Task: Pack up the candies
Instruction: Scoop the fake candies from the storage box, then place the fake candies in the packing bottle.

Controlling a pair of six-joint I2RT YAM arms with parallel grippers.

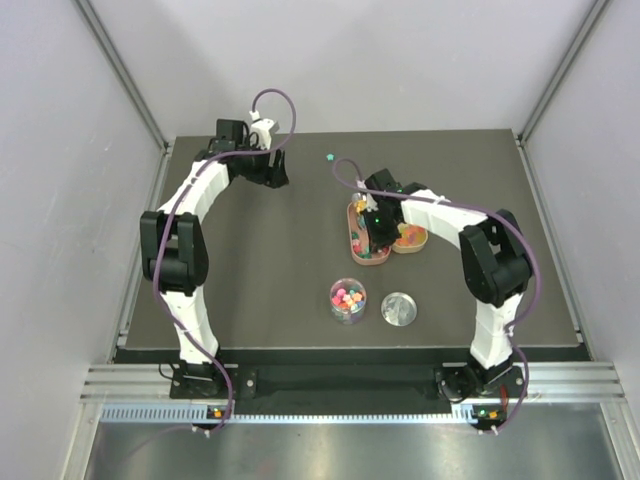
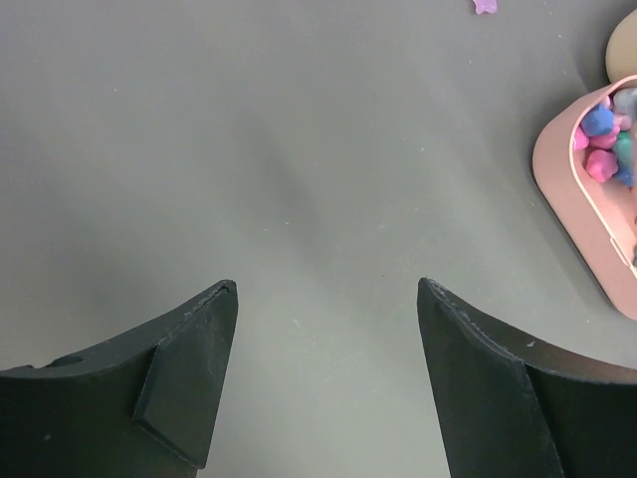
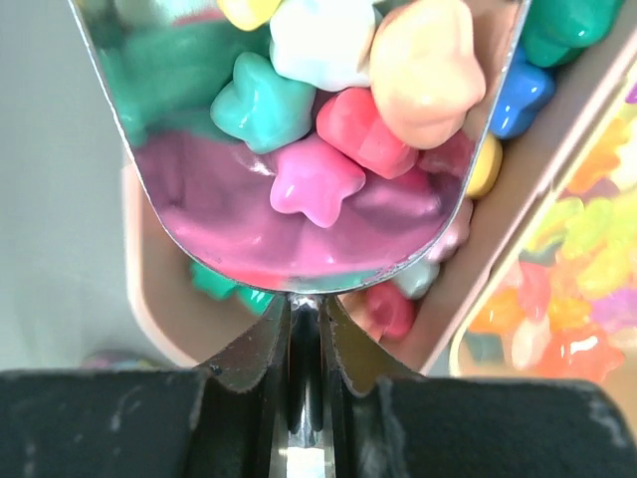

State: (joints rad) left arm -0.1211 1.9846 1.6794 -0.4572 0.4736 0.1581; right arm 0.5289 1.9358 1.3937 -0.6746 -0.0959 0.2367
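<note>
My right gripper (image 3: 307,304) is shut on the handle of a metal scoop (image 3: 299,239), over the pink tray (image 1: 357,240). The scoop holds several candies (image 3: 343,129), pink, teal, white and peach. More candies lie in the pink tray (image 3: 149,299) under it. A yellow tray (image 1: 412,238) of gummy sweets sits beside it. A clear round jar (image 1: 348,301) with mixed candies stands in front, its metal lid (image 1: 399,309) beside it. My left gripper (image 2: 326,289) is open and empty over bare mat at the far left (image 1: 270,165).
Two loose candies lie on the dark mat behind the trays; one shows as a purple bit in the left wrist view (image 2: 485,6). The pink tray's end (image 2: 577,189) is at the right there. Grey walls enclose the table.
</note>
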